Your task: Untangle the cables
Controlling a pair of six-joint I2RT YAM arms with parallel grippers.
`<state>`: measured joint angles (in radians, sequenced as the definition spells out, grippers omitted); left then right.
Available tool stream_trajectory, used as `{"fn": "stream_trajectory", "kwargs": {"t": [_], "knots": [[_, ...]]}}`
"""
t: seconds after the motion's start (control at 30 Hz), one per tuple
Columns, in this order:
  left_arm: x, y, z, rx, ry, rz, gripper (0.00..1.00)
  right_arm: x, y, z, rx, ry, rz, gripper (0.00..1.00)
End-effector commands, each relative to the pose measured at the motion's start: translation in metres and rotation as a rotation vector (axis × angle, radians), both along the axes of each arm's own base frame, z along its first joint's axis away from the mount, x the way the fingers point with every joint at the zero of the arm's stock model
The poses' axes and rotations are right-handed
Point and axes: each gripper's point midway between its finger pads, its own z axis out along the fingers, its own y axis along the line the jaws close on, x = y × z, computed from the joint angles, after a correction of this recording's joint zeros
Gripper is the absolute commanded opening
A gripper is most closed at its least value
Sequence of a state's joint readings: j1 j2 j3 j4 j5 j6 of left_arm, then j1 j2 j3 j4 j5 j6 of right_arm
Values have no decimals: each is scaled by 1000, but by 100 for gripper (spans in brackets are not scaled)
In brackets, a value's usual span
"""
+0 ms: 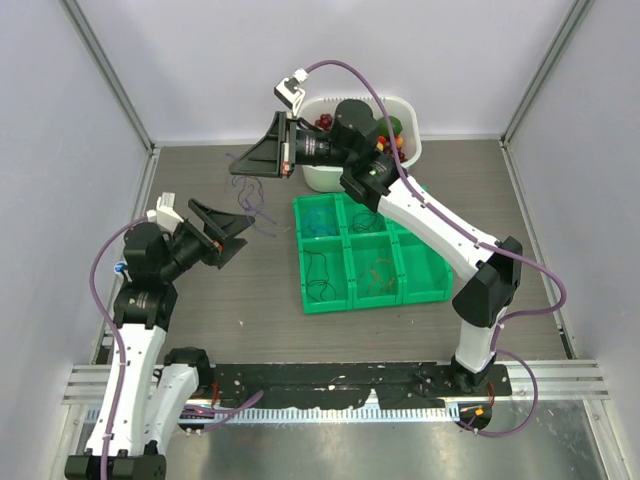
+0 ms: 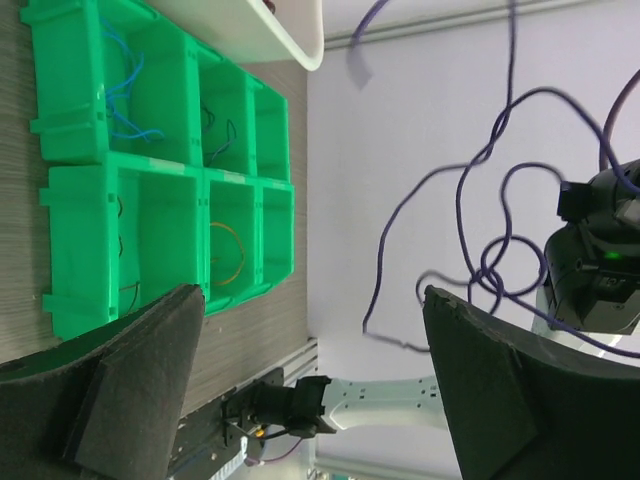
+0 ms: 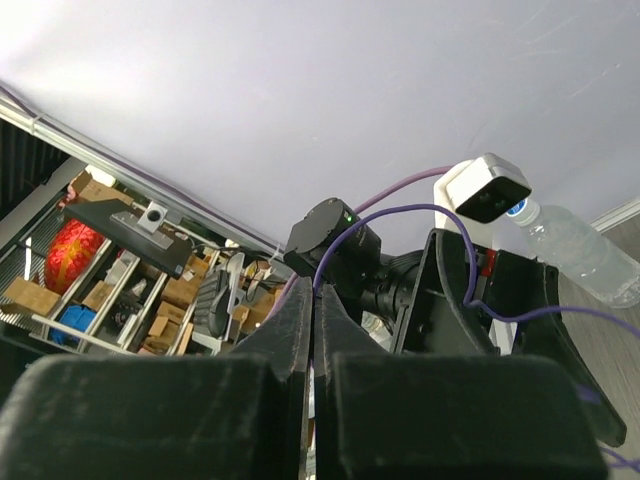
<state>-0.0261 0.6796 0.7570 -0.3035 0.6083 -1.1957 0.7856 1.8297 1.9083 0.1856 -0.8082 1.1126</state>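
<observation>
Your right gripper point(image 1: 240, 166) pinches a thin purple cable point(image 1: 251, 203), which hangs in tangled loops toward the far-left corner of the table point(image 1: 200, 330); your left gripper point(image 1: 234, 238) is spread wide just beside it

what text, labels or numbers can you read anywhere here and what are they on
None legible.
Water bottle: no readable label.
Boxes in the background: too blurred to read.
Green tray and white bin: no marks visible.
</observation>
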Motion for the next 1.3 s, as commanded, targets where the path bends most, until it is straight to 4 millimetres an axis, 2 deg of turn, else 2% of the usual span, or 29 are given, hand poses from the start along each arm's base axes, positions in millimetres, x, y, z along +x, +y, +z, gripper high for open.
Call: {"fn": "stream_trajectory", "kwargs": {"t": [0.0,0.03,0.17,0.23,0.37,0.6,0.63,0.77,1.03,1.1,1.17,1.23,1.27], "knots": [[1,4,28,-45,-69,22,95,-14,-7,14,27,-64,46,1],[6,8,39,-89,-106,32,95,-14,-7,13,27,-68,47,1],[6,1,66,-259,-231,-43,95,-16,-7,10,21,-70,62,1],[3,0,72,-298,-278,-65,95,-16,-7,9,21,-71,68,1],[-1,-10,76,-252,-291,-159,93,-18,-6,10,34,-67,84,1],[-3,-20,82,-193,-321,-225,89,-20,-4,19,76,-54,109,1],[-8,-29,81,-197,-316,-265,89,-21,-4,20,78,-50,114,1],[-1,-32,69,-168,-269,-258,92,-23,1,23,86,-46,126,1],[38,-25,41,-97,-209,-122,93,-42,4,43,129,-44,166,1],[48,-24,23,-62,-161,-96,93,-51,6,51,144,-47,185,1],[58,-17,-10,-9,-44,-44,93,-56,5,63,166,-55,193,1],[65,-11,-32,36,-11,-8,93,-62,1,78,193,-69,199,1],[67,-5,-51,70,47,25,93,-63,-1,83,201,-72,198,1]]}}
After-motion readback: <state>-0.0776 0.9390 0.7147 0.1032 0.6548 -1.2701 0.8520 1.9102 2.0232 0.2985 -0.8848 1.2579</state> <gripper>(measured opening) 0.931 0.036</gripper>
